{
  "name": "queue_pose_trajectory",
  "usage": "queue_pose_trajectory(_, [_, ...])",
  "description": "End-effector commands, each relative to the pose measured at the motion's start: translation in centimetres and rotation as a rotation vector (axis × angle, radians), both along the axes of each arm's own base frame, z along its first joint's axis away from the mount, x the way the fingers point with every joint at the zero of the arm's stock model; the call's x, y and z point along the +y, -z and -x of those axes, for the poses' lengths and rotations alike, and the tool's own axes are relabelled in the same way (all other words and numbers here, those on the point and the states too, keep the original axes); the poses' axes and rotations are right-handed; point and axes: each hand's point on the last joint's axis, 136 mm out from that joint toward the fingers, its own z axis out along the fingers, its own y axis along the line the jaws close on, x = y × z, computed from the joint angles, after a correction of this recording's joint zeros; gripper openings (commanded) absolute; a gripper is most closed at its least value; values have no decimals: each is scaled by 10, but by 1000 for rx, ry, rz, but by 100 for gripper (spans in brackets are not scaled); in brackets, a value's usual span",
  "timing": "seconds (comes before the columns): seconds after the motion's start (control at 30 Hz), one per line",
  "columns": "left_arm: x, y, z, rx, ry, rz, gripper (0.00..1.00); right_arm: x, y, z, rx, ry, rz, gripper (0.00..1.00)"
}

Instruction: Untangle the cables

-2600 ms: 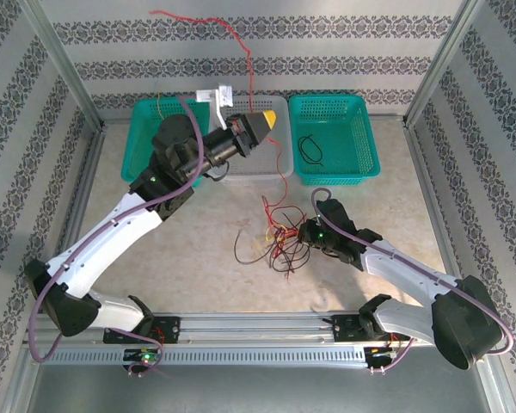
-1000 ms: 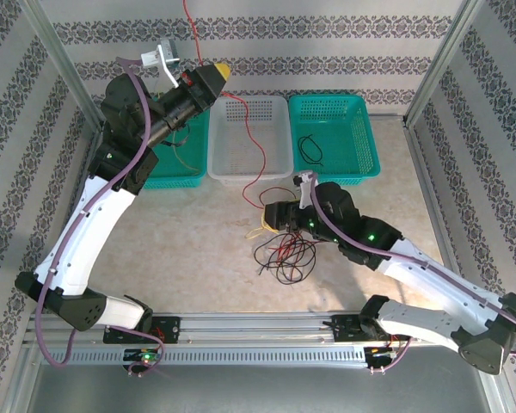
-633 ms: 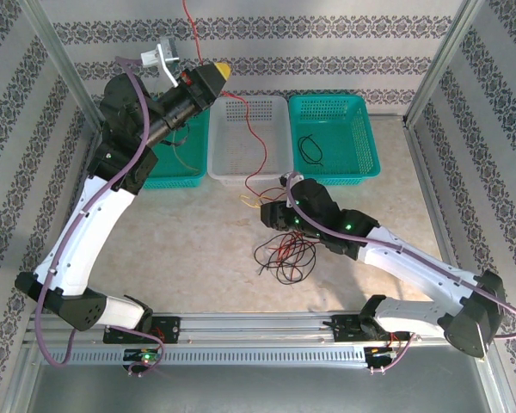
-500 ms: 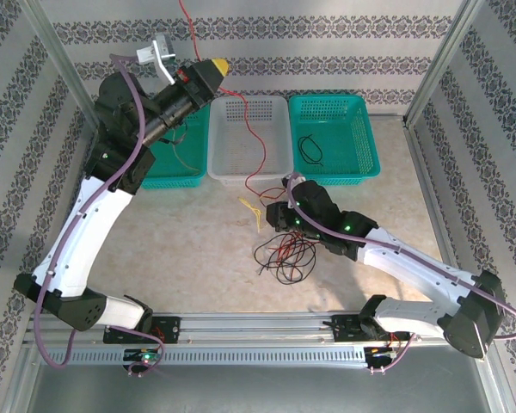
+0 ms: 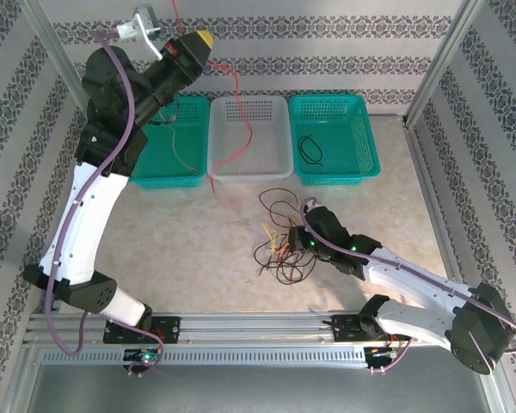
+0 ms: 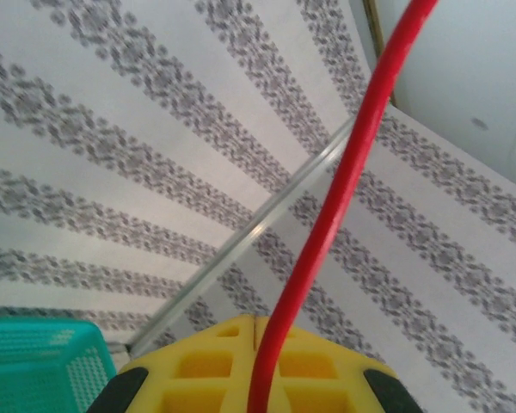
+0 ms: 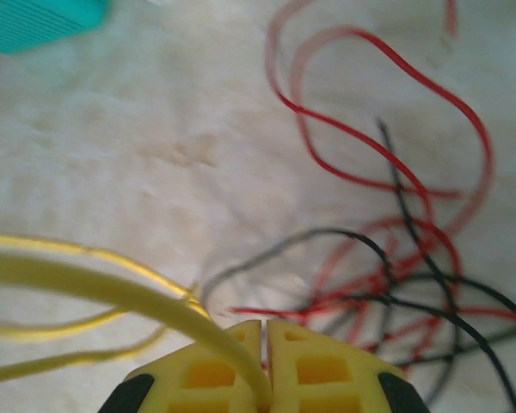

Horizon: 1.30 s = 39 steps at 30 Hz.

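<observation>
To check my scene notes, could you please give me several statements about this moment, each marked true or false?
1. The left gripper is shut on a red cable. True.
2. The right gripper hangs open over the white basket. False: it is shut on a yellow cable, down at the tangle on the table.
3. A black cable lies in the right green basket. True.
4. The left gripper rests low on the table. False: it is raised high, near the back wall.
</observation>
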Motion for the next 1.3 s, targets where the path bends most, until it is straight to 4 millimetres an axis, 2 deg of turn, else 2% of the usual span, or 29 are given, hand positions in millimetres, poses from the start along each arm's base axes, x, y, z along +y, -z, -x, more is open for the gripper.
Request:
queue_pose_trajectory(0.0, [15, 17, -27, 45, -87, -65, 0, -16, 7, 5, 7, 82, -31, 0])
queue_pose_trajectory(0.13, [19, 45, -67, 96, -135, -143, 0, -30, -2, 12, -8, 111, -47, 0])
queue_pose_trajectory(0.27, [3, 77, -108, 134, -78, -159, 0, -32, -22, 16, -36, 104, -80, 0])
queue_pose_trajectory(0.4, [-17, 114, -144, 177, -19, -159, 0, -32, -56, 18, -96, 96, -124, 0])
queue_pose_trajectory(0.53, [-28, 152, -171, 219, 2, -202, 0, -46, -86, 20, -157, 131, -117, 0])
queue_pose_trajectory(0.67, [-34, 191, -188, 278, 8, -254, 0, -46, -104, 21, -180, 114, -122, 0])
queue_pose_trajectory(0.87, [-42, 239, -207, 328, 24, -319, 0, -40, -114, 21, -184, 87, -127, 0])
queue_pose_trajectory(1.07, [-42, 268, -220, 332, -19, -406, 0, -37, -121, 20, -193, 71, -132, 0])
queue_pose_trajectory(1.27, [-18, 283, -234, 328, -173, -552, 0, -34, -121, 19, -189, 58, -121, 0])
